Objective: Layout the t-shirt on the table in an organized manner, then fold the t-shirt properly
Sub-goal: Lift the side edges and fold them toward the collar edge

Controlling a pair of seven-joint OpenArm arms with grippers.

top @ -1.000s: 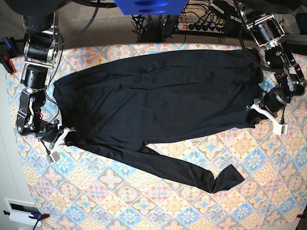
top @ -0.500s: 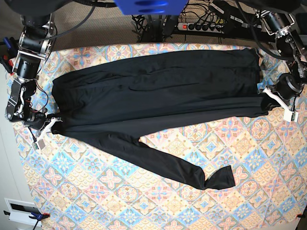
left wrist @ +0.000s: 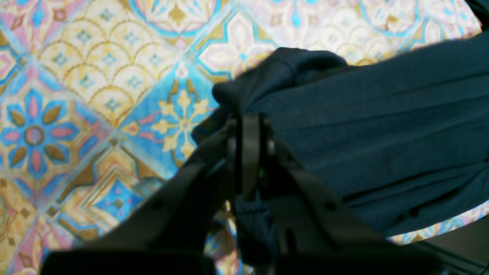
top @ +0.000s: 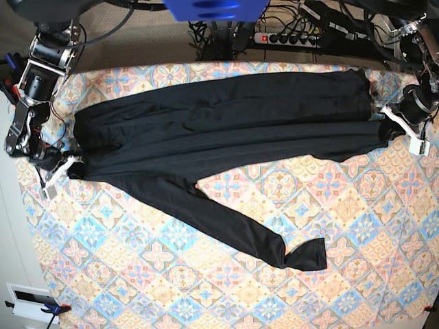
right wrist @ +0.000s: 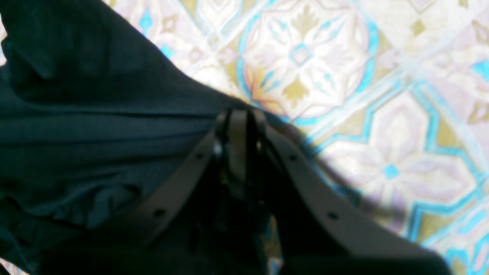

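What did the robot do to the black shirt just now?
Both arms pulled outward and toward the table's far edge, stretching the thin black long-sleeved shirt into a narrower, tauter band. The loose sleeve slid that way too. The left fingers and right fingers stayed clamped on the shirt; the pastel tile-patterned table cloth did not move.

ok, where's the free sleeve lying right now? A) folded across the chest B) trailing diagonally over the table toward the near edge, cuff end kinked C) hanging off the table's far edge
B: in the base view the sleeve runs diagonally from the t-shirt across the table, cuff end kinked.
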